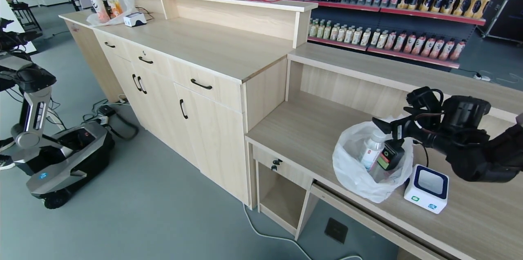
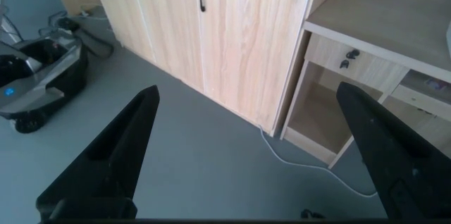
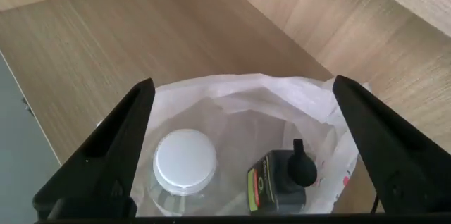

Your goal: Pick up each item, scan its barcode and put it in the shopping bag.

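A white-capped bottle [image 1: 371,151] and a dark container [image 1: 390,157] are already lodged in the shopping bag [image 1: 353,180]; the right gripper [image 3: 243,83] is held spread and empty above it. Bagging is judged nearly done.

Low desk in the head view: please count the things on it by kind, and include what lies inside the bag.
Shopping bag: 1
White-capped bottle, in the bag: 1
Dark container with a black cap, in the bag: 1
Barcode scanner, beside the bag: 1
Total: 4
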